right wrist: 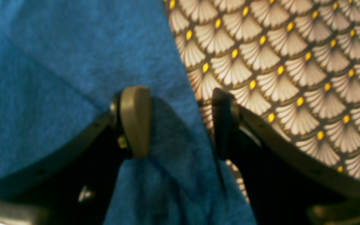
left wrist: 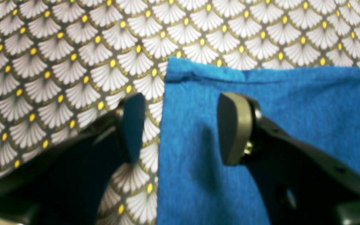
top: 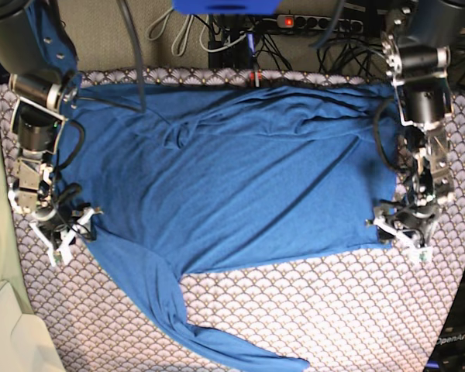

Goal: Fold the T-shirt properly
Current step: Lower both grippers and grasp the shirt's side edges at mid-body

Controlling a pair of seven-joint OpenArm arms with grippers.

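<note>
The medium-blue T-shirt (top: pixel 232 178) lies spread flat on the scallop-patterned cloth, with one long sleeve (top: pixel 209 337) trailing toward the front. My left gripper (top: pixel 401 232) is at the shirt's left front corner. In the left wrist view it (left wrist: pixel 183 128) is open, and the shirt's edge and corner (left wrist: pixel 261 109) lie between the fingers. My right gripper (top: pixel 64 231) is at the shirt's right edge. In the right wrist view it (right wrist: pixel 180 122) is open, astride the shirt's edge (right wrist: pixel 73 62), with one finger over blue cloth and one over the patterned cloth.
The grey-white scallop cloth (top: pixel 333 310) covers the table. Cables and a power strip (top: pixel 310 23) lie behind the far edge. A pale flat object (top: pixel 8 333) sits at the front right corner.
</note>
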